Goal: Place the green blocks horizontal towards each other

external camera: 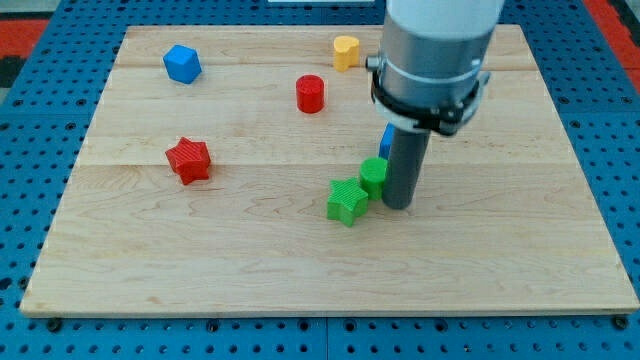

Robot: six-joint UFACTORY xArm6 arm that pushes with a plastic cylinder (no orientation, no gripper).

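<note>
Two green blocks lie near the board's middle. A green star-shaped block (pixel 346 200) sits lower left, and a smaller green block (pixel 373 174), its shape partly hidden, touches its upper right corner. My tip (pixel 397 205) stands just right of the smaller green block, touching or nearly touching it. The rod and arm hide the area behind them.
The wooden board (pixel 200 270) holds a red star-shaped block (pixel 189 160) at left, a blue block (pixel 182 63) at top left, a red cylinder (pixel 311 94), a yellow block (pixel 346 51) at top, and a blue block (pixel 385 140) mostly hidden behind the rod.
</note>
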